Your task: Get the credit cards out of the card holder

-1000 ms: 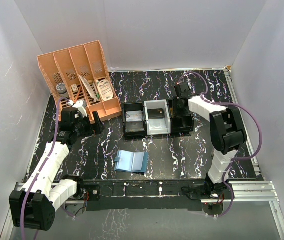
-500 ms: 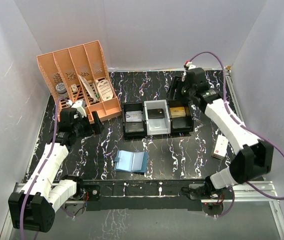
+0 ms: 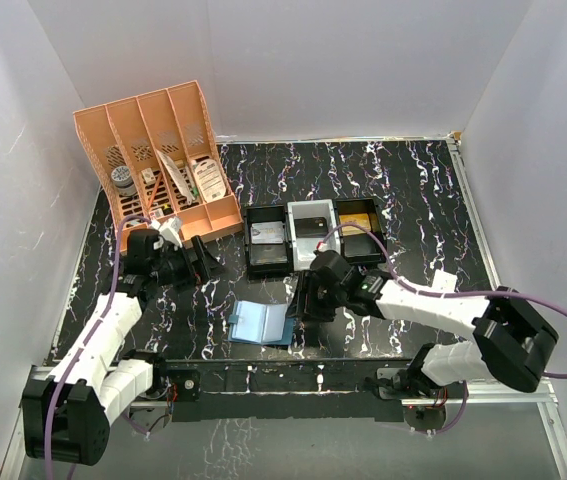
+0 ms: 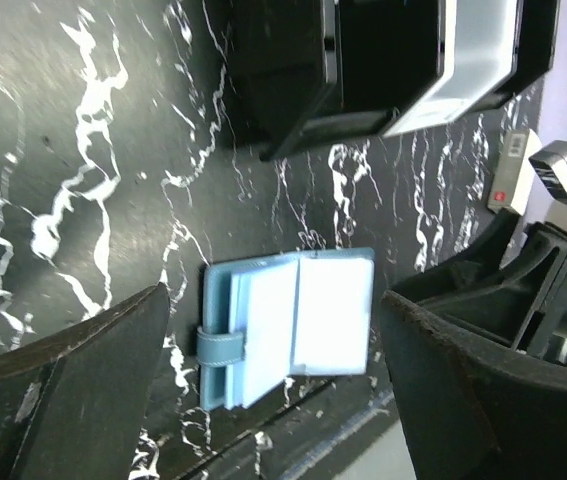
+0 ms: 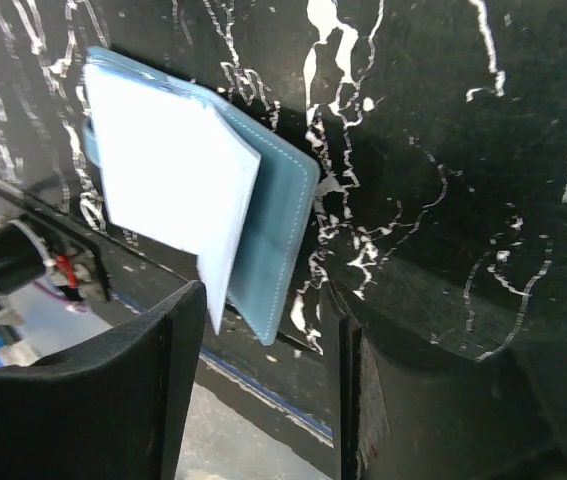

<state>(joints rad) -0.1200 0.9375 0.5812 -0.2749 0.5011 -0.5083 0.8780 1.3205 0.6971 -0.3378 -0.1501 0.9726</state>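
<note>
Card holder [image 3: 263, 323] lies open on the bench [image 3: 413, 190], near the front edge, pale inside up. We note left jaws spread wide, empty, back-left of it. Right jaws part-open at its right edge, gripping nothing.

Bright even light, blurry wrist views

card holder [image 3: 263, 324]: matt, stitched leather-look (soft) | table [image 3: 413, 190]: glossy, marbled | trays [image 3: 268, 266]: shiny plastic

White arms [image 3: 113, 325], black grippers [image 3: 206, 262], purple cables [image 3: 463, 294]
</note>
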